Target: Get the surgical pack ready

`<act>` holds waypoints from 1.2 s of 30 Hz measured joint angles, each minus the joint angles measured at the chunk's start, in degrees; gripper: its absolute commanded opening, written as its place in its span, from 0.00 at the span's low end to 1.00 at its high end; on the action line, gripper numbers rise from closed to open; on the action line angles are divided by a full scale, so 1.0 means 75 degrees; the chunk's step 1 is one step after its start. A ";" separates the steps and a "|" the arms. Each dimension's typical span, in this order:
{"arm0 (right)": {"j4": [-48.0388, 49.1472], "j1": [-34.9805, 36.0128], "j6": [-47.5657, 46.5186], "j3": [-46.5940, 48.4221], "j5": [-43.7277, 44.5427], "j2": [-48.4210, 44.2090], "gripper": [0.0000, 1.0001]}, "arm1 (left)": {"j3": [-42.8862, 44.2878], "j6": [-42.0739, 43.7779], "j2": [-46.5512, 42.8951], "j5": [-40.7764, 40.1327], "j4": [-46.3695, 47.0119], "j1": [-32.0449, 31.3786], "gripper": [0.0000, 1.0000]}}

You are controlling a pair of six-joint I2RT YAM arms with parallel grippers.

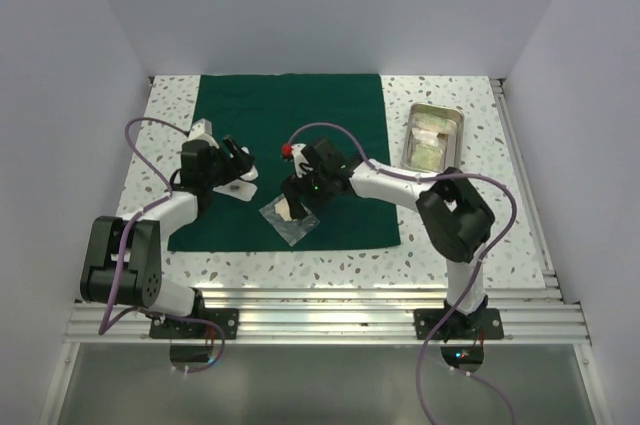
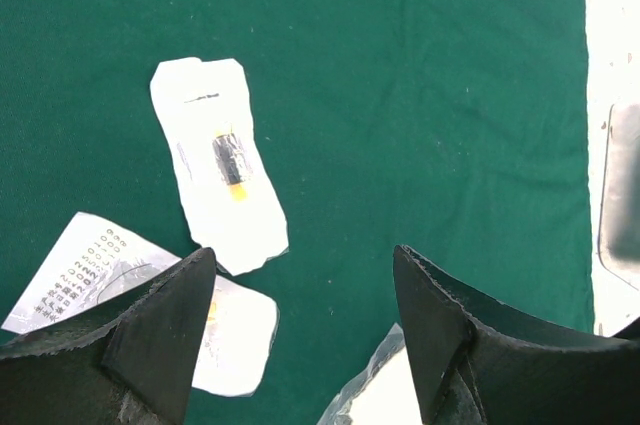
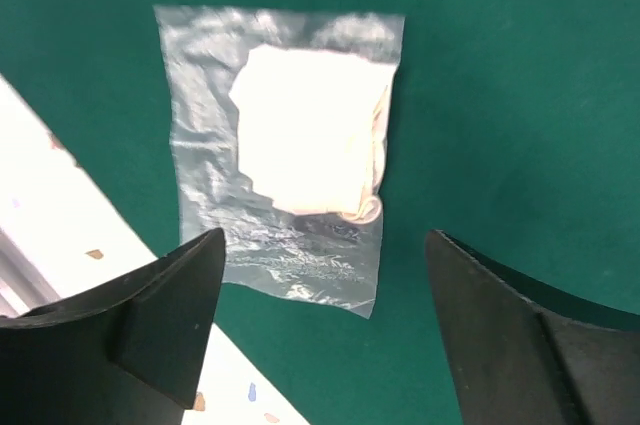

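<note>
The dark green cloth lies flat on the table. A clear gauze pouch lies near its front edge, and fills the right wrist view. My right gripper hovers just above it, open and empty. My left gripper is open and empty over the cloth's left part, above small white sealed packets. A corner of the gauze pouch shows by its right finger. The steel tray stands off the cloth at the right, with gauze pouches inside. No steel instruments show.
A second white packet, a printed one, lies partly under my left finger. The speckled table shows beside the cloth's front edge. White walls enclose the table on three sides.
</note>
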 measured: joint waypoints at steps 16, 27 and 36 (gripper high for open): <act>-0.0542 0.1072 -0.0251 0.0624 0.2477 0.0819 0.91 | 0.0000 0.0000 -0.0026 0.0003 0.0000 0.0000 0.75; -0.0530 0.1399 -0.0300 0.0688 0.2815 0.0903 0.46 | -0.0003 0.0000 -0.0038 0.0015 0.0000 0.0000 0.75; -0.0519 0.1411 -0.0219 0.0685 0.2792 0.0901 0.12 | 0.0000 0.0000 -0.0038 0.0082 0.0000 0.0000 0.75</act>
